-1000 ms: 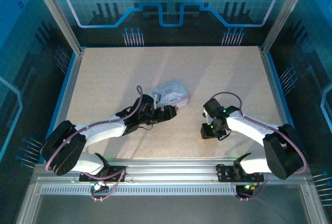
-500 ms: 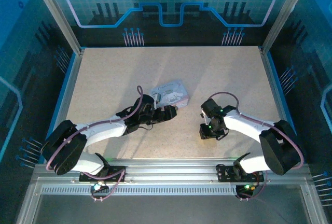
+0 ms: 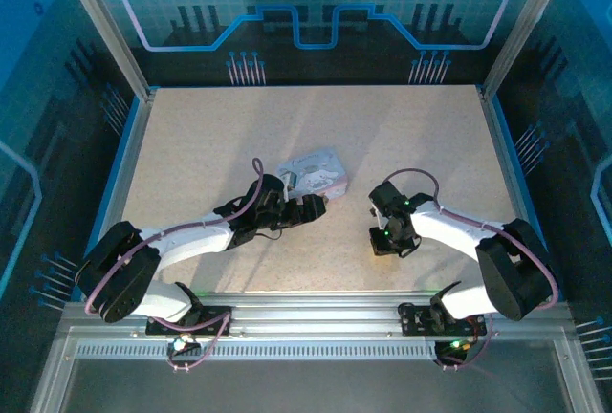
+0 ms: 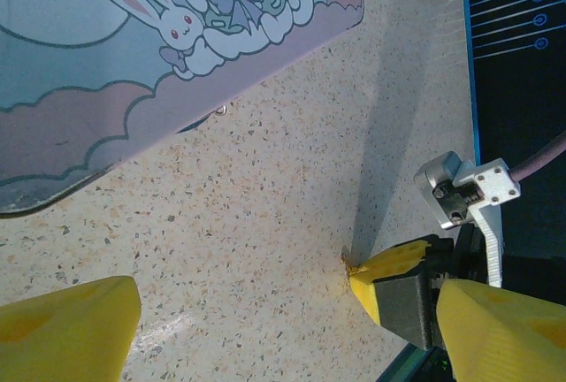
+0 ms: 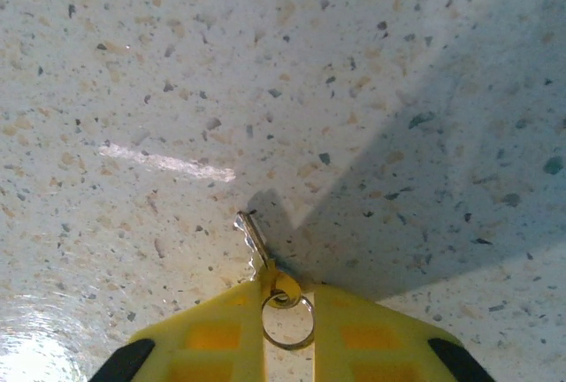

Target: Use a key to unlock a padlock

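Note:
In the right wrist view the small silvery key (image 5: 258, 245) lies on the speckled table, its blade pointing away. Its head and wire ring (image 5: 287, 320) sit in the narrow gap between the yellow fingertips. My right gripper (image 5: 289, 298) is closing on the key's head, low over the table right of centre (image 3: 385, 241). My left gripper (image 4: 239, 311) stands wide open with nothing between its fingers, just in front of the cartoon-lidded tin (image 4: 133, 64). A tiny metal loop (image 4: 218, 110) peeks out at the tin's edge. The padlock itself is hidden.
The lavender tin (image 3: 314, 170) lies near the table's middle, with the left gripper (image 3: 311, 207) at its near edge. A blue rim (image 3: 502, 160) and frame posts bound the table (image 3: 239, 136). The right arm's finger shows in the left wrist view (image 4: 398, 280).
My right gripper's fingers have closed in on the key, and that arm has come down slightly. The left arm and the tin have stayed put.

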